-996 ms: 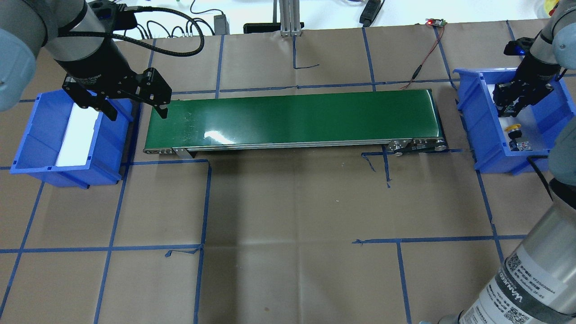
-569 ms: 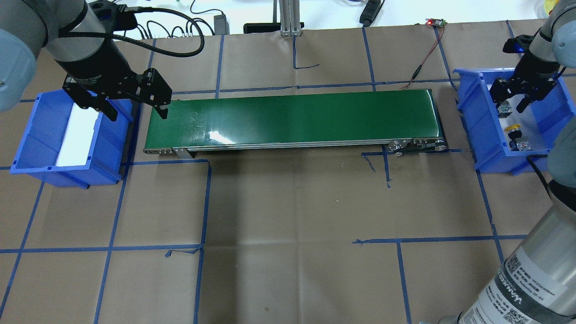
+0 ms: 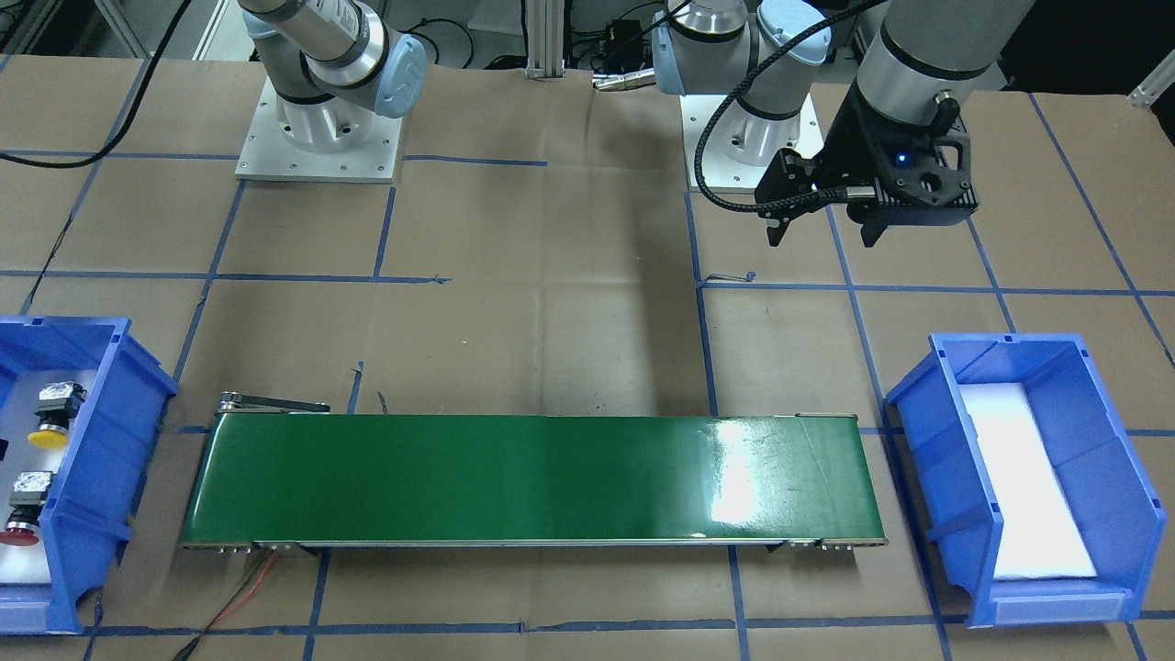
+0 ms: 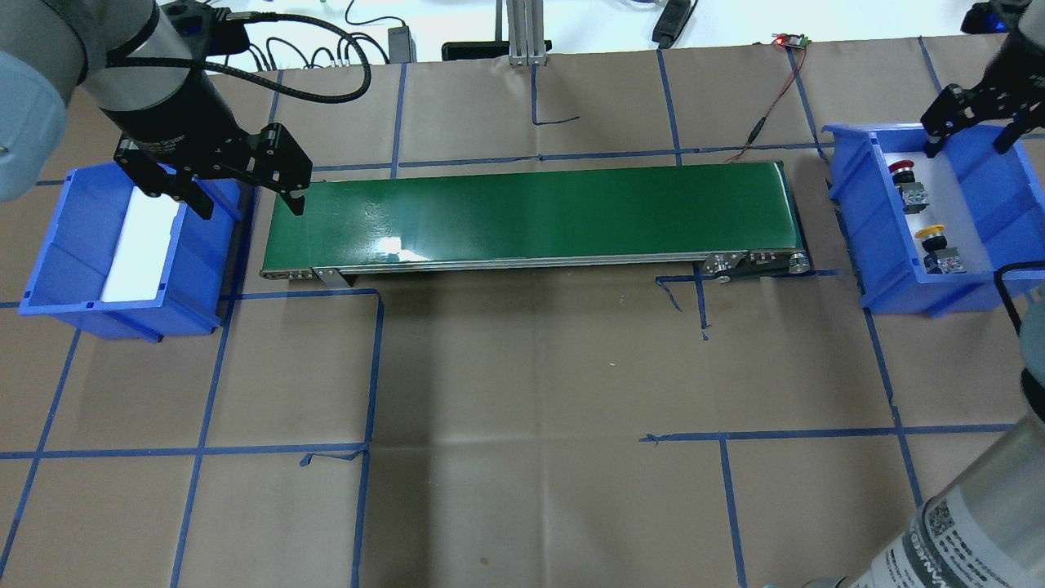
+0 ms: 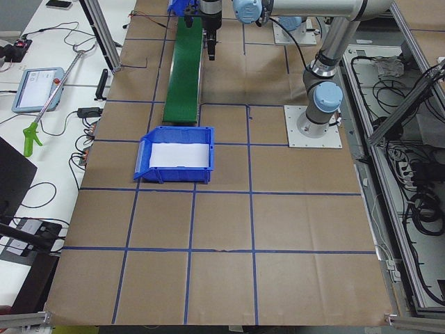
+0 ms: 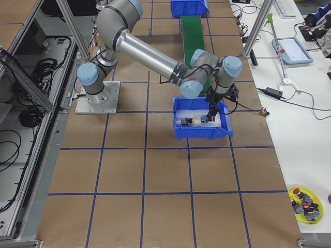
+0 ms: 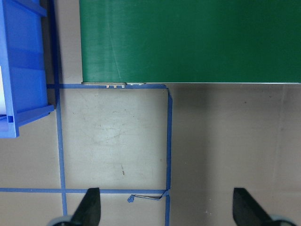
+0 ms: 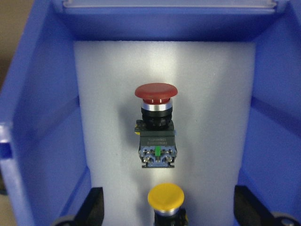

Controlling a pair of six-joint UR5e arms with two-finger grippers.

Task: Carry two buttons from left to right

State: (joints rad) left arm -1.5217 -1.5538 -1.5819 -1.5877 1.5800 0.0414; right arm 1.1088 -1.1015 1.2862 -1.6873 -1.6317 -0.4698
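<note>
Papered table (image 4: 522,367); right pincer (image 4: 965,145) spread, hovering over binned buttons (image 4: 908,186)

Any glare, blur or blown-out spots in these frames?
Overhead: white glare patch on the green belt; the right hand and its arm look slightly smeared. Front-facing: a larger glare patch on the belt near the empty bin, whose white liner is nearly blown out. Right wrist: red button sharp, yellow button cropped by the bottom edge.
</note>
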